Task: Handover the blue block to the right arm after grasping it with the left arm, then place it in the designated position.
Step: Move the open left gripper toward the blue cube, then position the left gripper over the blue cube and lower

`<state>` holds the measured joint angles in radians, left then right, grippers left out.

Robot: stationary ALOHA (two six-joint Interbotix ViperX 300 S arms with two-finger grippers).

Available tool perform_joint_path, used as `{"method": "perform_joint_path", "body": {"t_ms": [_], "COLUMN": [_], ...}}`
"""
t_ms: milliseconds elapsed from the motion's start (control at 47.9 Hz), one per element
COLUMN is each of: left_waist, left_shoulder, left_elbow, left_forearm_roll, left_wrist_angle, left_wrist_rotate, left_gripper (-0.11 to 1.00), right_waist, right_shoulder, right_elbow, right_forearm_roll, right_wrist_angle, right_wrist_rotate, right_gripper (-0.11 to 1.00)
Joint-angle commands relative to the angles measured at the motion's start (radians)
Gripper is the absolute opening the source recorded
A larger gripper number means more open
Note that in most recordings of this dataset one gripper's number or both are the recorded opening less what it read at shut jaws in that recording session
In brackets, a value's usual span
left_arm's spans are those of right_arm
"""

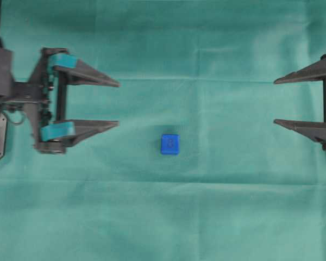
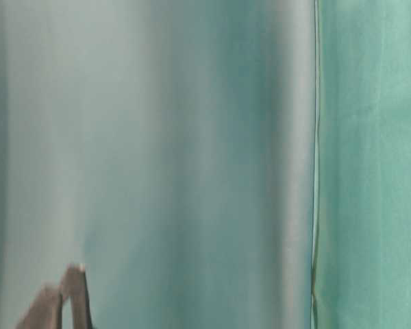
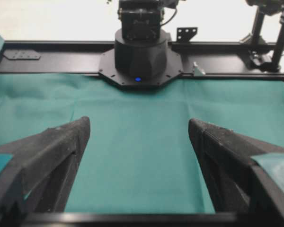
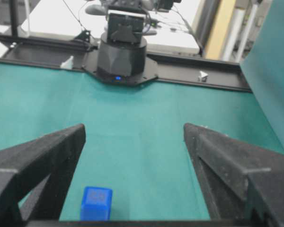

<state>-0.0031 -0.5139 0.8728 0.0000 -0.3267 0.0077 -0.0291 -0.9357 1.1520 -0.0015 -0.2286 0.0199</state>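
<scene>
Sitting untouched on the green cloth, the blue block lay out ahead of the left gripper, a little off its line and well apart from its tips. Those jaws were spread wide and held nothing. The right gripper was spread too, also empty, block well ahead of it. Nothing was done yet by my read: grasp, handover and placing all remained. The block bore a faint dark mark, unreadable; no other writing showed.

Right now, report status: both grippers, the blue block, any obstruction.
Left gripper open, empty. Right gripper open, empty. Blue block alone on green cloth, between the arms, untouched. Nothing in the way.
</scene>
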Motion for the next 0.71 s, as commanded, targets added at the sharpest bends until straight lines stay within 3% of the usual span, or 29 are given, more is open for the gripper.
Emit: {"method": "perform_joint_path", "body": {"t_ms": [0,397,689], "left_waist": [0.000,0.000,0.000], "left_shoulder": [0.057,0.225,0.241], "left_elbow": [-0.071,-0.245,-0.267], "left_forearm_roll": [0.003,0.006,0.005], "left_wrist_angle": [-0.006,0.074,0.100], "left_wrist_rotate": [0.002,0.017,0.035], "left_gripper": [1.00,1.00,1.00], "right_waist": [-0.003,-0.011,-0.009], "right_shoulder": [0.006,0.011,0.011], "right_elbow": [-0.025,-0.025,-0.025], "right_forearm_roll": [-0.002,-0.003,-0.003], "right_wrist_angle": [-0.009,-0.009,-0.011], "right_wrist_rotate": [-0.003,-0.003,-0.003], "right_gripper": [0.94,0.94,0.94]}}
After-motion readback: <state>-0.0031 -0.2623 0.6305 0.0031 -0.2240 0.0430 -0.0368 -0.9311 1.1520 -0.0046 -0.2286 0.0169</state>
